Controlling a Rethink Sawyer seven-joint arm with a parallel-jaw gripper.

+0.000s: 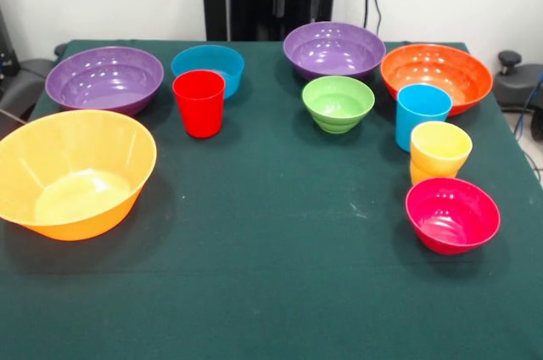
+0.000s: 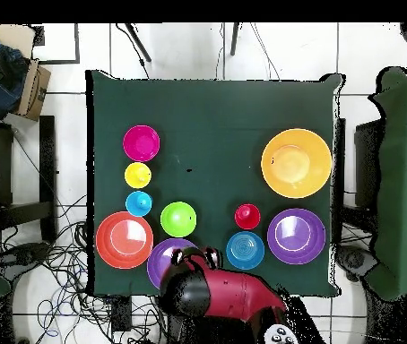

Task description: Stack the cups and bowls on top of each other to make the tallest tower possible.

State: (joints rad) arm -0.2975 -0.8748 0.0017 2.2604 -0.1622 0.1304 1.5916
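Front view: the green tablecloth (image 1: 280, 233) lies open at centre and toward 6 o'clock. Obstacles: yellow-orange bowl (image 1: 75, 173) at 9; magenta bowl (image 1: 452, 215), yellow cup (image 1: 439, 152) and light blue cup (image 1: 422, 115) crowded at 3; red cup (image 1: 199, 103) and green bowl (image 1: 338, 103) toward 12.

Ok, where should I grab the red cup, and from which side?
Take the red cup by its rim wall, straight down from above: it stands upright, mouth open. Set the jaws clear of the blue bowl close behind it.
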